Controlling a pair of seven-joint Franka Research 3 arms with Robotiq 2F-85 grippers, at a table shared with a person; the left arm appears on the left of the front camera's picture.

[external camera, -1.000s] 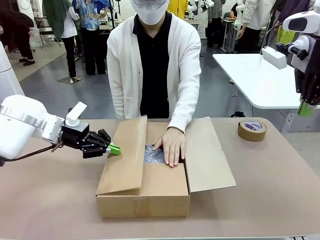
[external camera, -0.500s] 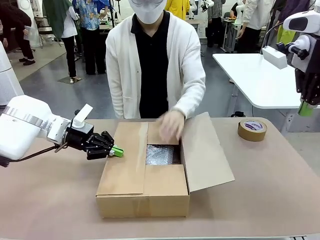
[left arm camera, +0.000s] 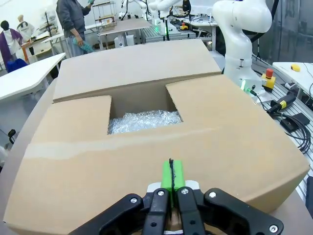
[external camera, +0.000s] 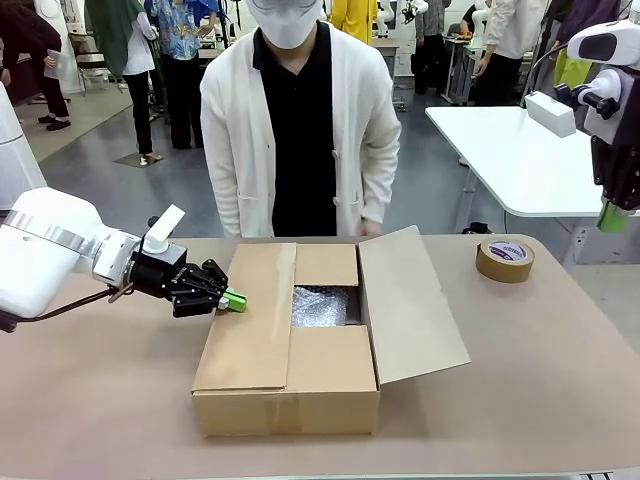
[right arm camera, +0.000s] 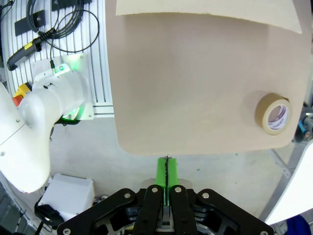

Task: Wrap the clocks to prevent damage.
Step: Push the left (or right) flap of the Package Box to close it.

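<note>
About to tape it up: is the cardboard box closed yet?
Partly open. The cardboard box has its right flap raised, and bubble wrap shows through the gap.

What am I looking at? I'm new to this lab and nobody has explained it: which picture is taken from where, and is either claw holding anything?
These are two white robot arms at a table, with a person standing across it. The front view comes from a camera between the arms. Each wrist view comes from a camera on one arm, looking along that arm's fingers. On the table are a partly open cardboard box with bubble wrap inside, and a tape roll. The left gripper is shut and empty, at the box's left flap. The right gripper hangs high at the right, also shut and empty.
</note>
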